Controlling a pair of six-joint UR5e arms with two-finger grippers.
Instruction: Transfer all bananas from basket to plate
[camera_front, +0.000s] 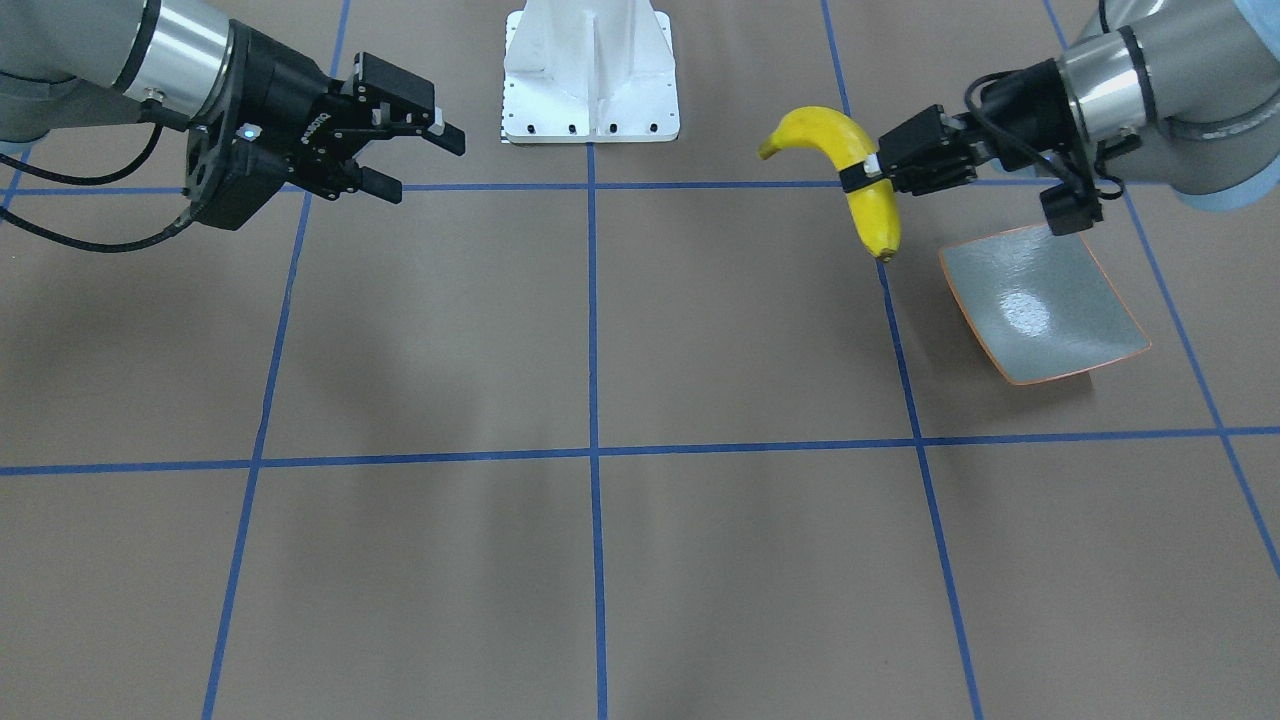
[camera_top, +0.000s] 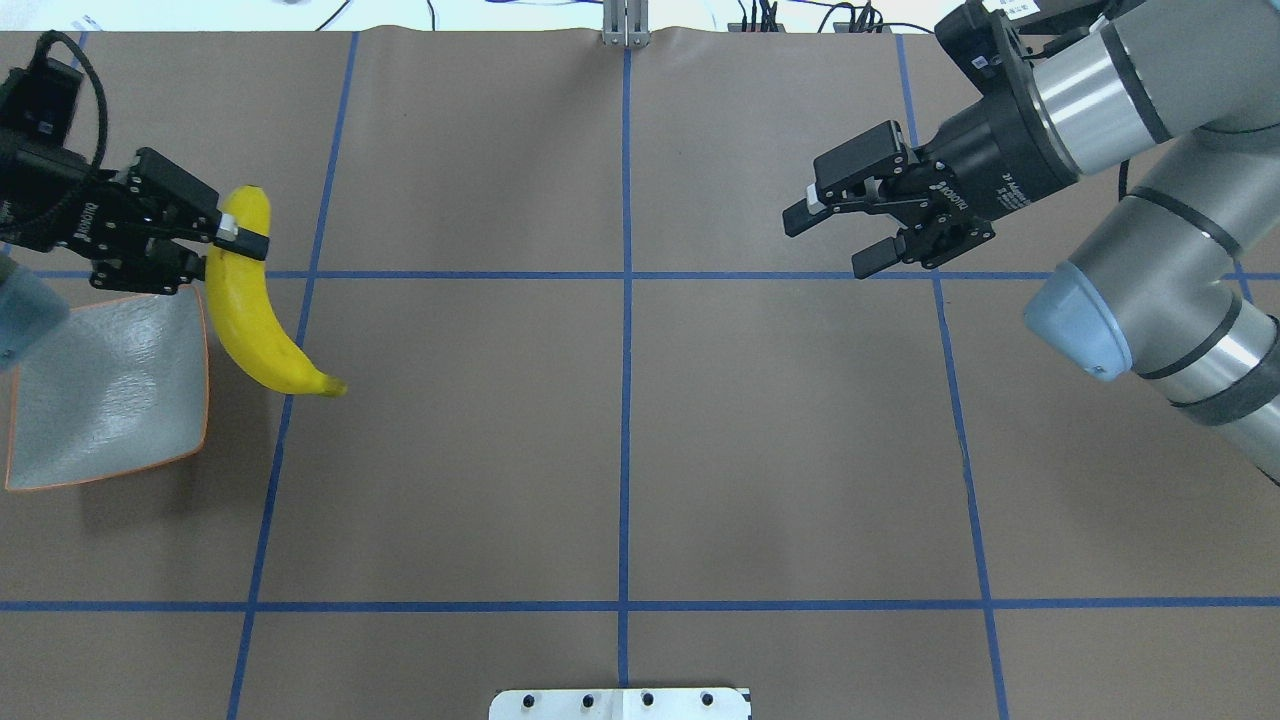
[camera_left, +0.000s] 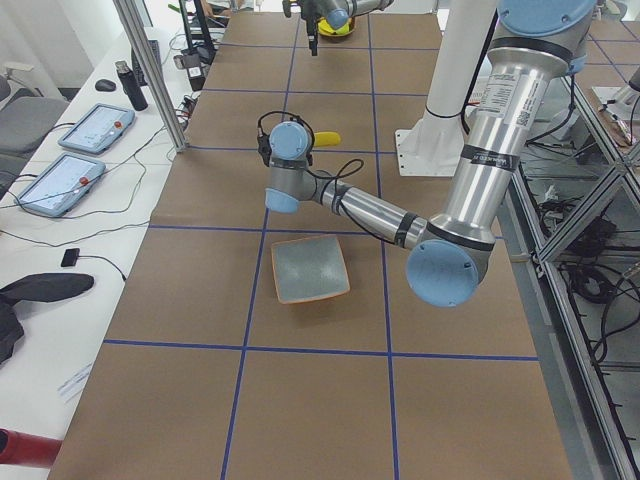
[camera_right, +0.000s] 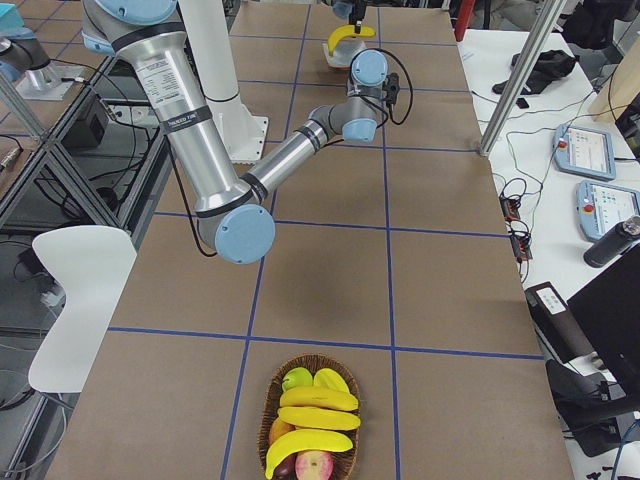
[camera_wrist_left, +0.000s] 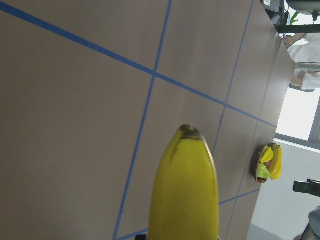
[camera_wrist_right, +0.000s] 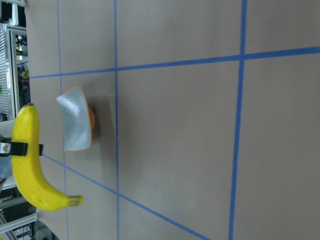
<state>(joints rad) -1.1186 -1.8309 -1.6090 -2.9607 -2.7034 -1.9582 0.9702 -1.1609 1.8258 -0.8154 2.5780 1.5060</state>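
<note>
I read the left gripper (camera_top: 238, 243) clenched on one banana (camera_top: 255, 330), held clear of the table. The plate (camera_top: 110, 390) lies just beside and below it. The right gripper (camera_top: 830, 240) is released and empty. Other bananas (camera_right: 318, 418) sit in the basket (camera_right: 266, 415), well apart from both.

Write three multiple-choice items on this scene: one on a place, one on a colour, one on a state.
1. On which part of the brown table does the square, glossy grey-green plate lie?
A the robot's left side
B the middle
C the robot's right side

2. The plate's thin rim is:
A blue
B white
C orange

3. The right gripper is:
A shut on a banana
B open and empty
C shut on the plate

Key:
1 A: the plate lies at the overhead view's left edge, by the left gripper.
2 C: an orange line edges it.
3 B: its fingers stand apart with nothing between them; the bright yellow curved banana is in the left gripper.
</note>
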